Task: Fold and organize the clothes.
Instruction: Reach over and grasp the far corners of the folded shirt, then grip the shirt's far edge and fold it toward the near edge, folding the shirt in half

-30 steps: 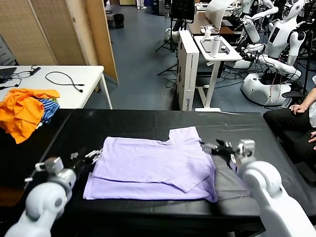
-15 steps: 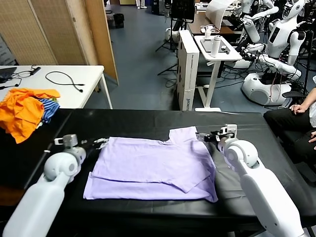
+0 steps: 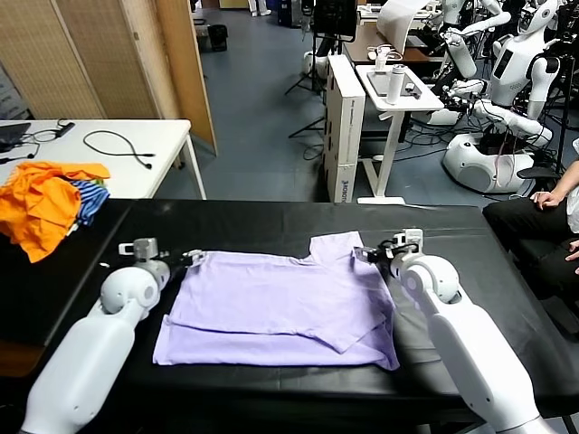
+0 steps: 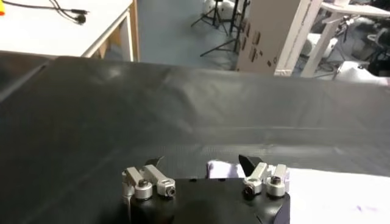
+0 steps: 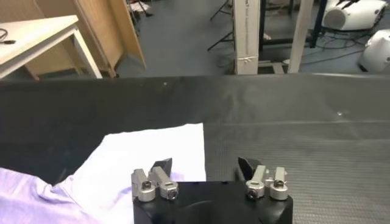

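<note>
From the head camera, the T-shirt (image 3: 285, 309) lies flat and partly folded in the middle of the black table (image 3: 271, 221), plain side up. The left gripper (image 3: 192, 258) sits at the shirt's far left corner, the right gripper (image 3: 366, 254) at its far right sleeve. Orange clothes (image 3: 41, 203) and a striped garment (image 3: 88, 201) are heaped well off to the shirt's left.

In the left wrist view, the left gripper (image 4: 201, 164) has its fingers spread apart over the shirt's (image 4: 329, 192) corner, low above the table (image 4: 183, 103), gripping nothing.

In the right wrist view, the right gripper (image 5: 204, 165) is likewise spread, straddling the sleeve edge of the shirt (image 5: 134, 164), not clamped on it.
</note>
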Action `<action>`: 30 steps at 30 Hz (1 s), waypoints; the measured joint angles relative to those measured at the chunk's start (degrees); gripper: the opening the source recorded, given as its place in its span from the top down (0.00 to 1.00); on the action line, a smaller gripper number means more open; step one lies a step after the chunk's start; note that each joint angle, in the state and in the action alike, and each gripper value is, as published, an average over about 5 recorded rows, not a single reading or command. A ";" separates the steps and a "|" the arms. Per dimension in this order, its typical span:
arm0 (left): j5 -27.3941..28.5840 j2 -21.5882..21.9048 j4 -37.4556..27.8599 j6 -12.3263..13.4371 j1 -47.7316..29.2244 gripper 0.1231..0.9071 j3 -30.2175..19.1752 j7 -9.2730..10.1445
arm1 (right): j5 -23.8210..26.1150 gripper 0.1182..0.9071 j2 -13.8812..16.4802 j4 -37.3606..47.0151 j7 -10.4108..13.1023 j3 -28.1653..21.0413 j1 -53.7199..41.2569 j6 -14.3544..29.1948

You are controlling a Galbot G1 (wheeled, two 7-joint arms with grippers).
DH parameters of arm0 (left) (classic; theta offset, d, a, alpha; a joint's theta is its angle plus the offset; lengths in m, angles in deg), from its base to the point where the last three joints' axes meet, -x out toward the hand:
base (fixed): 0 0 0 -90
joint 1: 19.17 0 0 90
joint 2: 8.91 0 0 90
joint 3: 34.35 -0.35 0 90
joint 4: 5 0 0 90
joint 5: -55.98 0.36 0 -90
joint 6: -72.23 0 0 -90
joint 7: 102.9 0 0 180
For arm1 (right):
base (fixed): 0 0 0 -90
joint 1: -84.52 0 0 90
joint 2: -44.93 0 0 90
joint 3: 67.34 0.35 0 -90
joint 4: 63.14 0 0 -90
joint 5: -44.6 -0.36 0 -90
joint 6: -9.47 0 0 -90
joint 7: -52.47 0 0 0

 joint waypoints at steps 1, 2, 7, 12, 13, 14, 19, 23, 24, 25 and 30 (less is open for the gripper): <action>0.04 -0.04 0.12 -0.01 0.06 0.17 -0.16 0.02 | 0.04 0.33 -0.01 0.03 -0.08 0.00 0.13 0.00; 0.09 -0.06 0.24 -0.02 0.14 0.21 -0.29 0.03 | 0.07 0.38 -0.01 0.10 -0.17 0.00 0.22 0.01; 0.43 -0.13 0.56 -0.05 0.73 0.53 -0.58 -0.01 | 0.09 0.69 -0.10 1.01 -0.72 -0.01 0.08 0.03; 0.80 -0.02 0.75 -0.04 1.44 0.83 -0.61 -0.55 | 0.05 0.85 -0.29 1.61 -1.08 0.06 -0.14 0.04; 0.84 0.05 0.81 -0.04 1.53 0.85 -0.61 -0.69 | 0.03 0.90 -0.31 1.59 -1.13 0.10 -0.14 0.04; 0.87 0.12 0.85 -0.05 1.58 0.87 -0.60 -0.82 | 0.00 0.93 -0.32 1.53 -1.18 0.15 -0.13 0.03; 0.80 0.45 0.96 -0.09 1.44 0.92 -0.57 -1.31 | -0.15 0.97 -0.34 0.98 -1.24 0.50 0.13 -0.02; 0.62 0.48 1.36 0.08 1.42 0.96 -0.53 -1.41 | -0.37 0.97 -0.33 0.31 -1.27 0.95 0.52 -0.02; 0.57 0.47 1.51 0.17 1.43 0.97 -0.49 -1.41 | -0.53 0.97 -0.31 0.07 -1.30 1.10 0.65 -0.02; 0.53 0.45 1.68 0.29 1.47 0.97 -0.44 -1.39 | -0.73 0.97 -0.26 -0.21 -1.34 1.27 0.80 -0.02; -0.08 0.47 2.97 0.63 2.04 0.97 0.41 -1.05 | -1.79 0.97 0.23 -1.91 -1.80 2.27 1.55 -0.02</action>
